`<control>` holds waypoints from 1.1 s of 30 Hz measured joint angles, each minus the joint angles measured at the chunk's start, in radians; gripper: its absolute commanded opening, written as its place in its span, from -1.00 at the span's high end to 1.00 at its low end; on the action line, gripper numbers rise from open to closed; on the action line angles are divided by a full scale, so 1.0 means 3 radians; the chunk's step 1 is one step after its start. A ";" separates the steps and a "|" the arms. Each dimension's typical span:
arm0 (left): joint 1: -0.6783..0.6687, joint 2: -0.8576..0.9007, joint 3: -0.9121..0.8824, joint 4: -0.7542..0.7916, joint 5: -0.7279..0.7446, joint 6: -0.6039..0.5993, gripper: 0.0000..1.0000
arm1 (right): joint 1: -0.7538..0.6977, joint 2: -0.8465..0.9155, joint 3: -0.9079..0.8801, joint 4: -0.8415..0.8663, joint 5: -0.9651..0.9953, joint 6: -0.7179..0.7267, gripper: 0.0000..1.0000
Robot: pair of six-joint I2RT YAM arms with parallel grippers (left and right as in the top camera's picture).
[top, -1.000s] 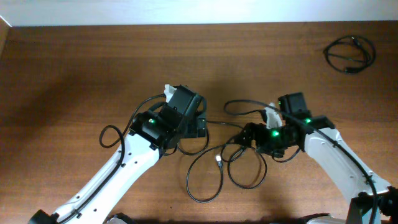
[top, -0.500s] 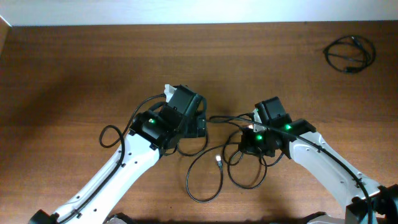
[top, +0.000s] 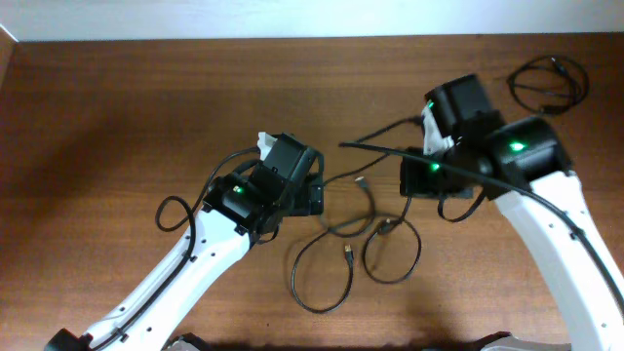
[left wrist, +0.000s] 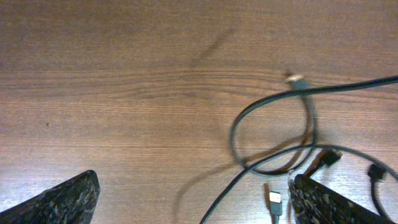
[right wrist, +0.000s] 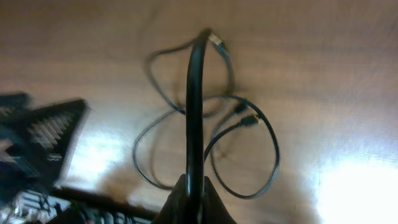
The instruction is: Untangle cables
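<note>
With the right gripper (right wrist: 191, 196) clenched on one cable (right wrist: 196, 106) raised over the loose cables (top: 356, 244) just 6 o'clock of table (top: 117, 117) centre, draw it quickly toward the coil (top: 551, 83) at 2 o'clock, keeping the wide-open, empty left gripper (left wrist: 194, 180) still above the table.

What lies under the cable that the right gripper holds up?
The held cable, clamped in the right gripper, hangs over loose cable loops and small plugs on the table. Where the loops pass behind it, their crossings are hidden.
</note>
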 measured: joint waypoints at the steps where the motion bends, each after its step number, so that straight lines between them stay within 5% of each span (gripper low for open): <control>1: 0.0000 0.0000 0.0000 0.0001 0.0001 0.0001 -0.98 | 0.0000 -0.0001 0.0215 -0.0041 0.0015 -0.0004 0.92; 9: 0.0000 0.0000 0.0000 0.0003 0.0001 0.0001 -0.98 | 0.0000 -0.0205 0.1278 -0.0112 0.0312 -0.0020 0.92; 30: 0.0000 0.0000 0.0000 0.0003 0.0001 0.0001 -0.98 | -0.0013 -0.0356 0.1322 -0.0121 0.3188 -0.0019 0.92; 33: 0.0000 0.0000 0.0000 0.0003 0.0001 0.0001 -0.98 | -0.0422 -0.0356 0.1322 -0.0167 0.3292 -0.0024 0.93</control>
